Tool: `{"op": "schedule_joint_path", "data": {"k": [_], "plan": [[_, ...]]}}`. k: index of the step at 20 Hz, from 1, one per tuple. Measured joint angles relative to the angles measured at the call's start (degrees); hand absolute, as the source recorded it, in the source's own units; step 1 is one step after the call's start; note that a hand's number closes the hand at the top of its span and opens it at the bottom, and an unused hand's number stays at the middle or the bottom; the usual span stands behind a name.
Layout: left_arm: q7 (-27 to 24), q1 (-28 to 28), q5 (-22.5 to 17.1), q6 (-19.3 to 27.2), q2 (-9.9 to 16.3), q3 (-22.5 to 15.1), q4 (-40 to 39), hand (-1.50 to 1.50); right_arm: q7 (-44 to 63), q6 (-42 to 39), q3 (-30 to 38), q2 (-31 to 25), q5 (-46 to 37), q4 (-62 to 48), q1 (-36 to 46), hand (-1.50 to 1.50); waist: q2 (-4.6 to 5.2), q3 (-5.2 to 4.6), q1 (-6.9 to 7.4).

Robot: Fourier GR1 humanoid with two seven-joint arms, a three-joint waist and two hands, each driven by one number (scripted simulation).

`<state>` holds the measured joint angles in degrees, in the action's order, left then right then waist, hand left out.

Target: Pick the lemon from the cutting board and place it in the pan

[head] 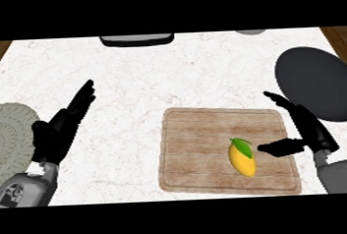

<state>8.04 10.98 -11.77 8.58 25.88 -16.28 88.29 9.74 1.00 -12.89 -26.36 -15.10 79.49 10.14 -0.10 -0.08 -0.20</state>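
Note:
A yellow lemon (242, 159) with a green leaf at its top lies on the wooden cutting board (199, 142), toward the board's right side. My right hand (308, 130) is open just right of the lemon, fingers straight and pointing away, thumb reaching toward the fruit without touching it. The dark round pan (318, 83) sits at the right edge of the counter, just beyond that hand. My left hand (59, 129) rests open at the left, fingers up, far from the board.
A pale woven round mat (6, 136) lies at the left edge beside my left forearm. A dark tray-like object (136, 40) sits at the counter's back edge, and a small grey item (251, 32) is at the back right. The white marble counter (167, 75) spans the middle.

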Motion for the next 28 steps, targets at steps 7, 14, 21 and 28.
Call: {"op": "schedule_joint_path", "data": {"k": [7,14,21,28], "plan": [[0.9,0.5,0.9,-0.4,-0.8,-0.2,0.4,0.00,17.5,-13.8,-6.2,-5.4,-4.1,5.8,6.9,-1.50,-0.07,-0.06,0.57],[0.0,-0.5,1.2,-1.6,-0.9,-0.1,0.5,0.00,35.0,-33.5,-11.1,-3.9,1.9,4.9,16.2,-1.50,0.08,-0.10,1.41],[1.3,-0.6,2.3,-1.4,-1.9,0.1,1.3,0.00,44.9,-38.0,-13.8,3.2,9.1,3.5,21.1,-1.50,-0.05,-0.03,0.73],[2.6,-1.6,2.6,-2.0,-1.5,1.7,3.4,0.00,48.5,-37.8,-17.1,4.2,8.7,4.3,21.0,-1.50,-0.10,0.01,0.35]]}}
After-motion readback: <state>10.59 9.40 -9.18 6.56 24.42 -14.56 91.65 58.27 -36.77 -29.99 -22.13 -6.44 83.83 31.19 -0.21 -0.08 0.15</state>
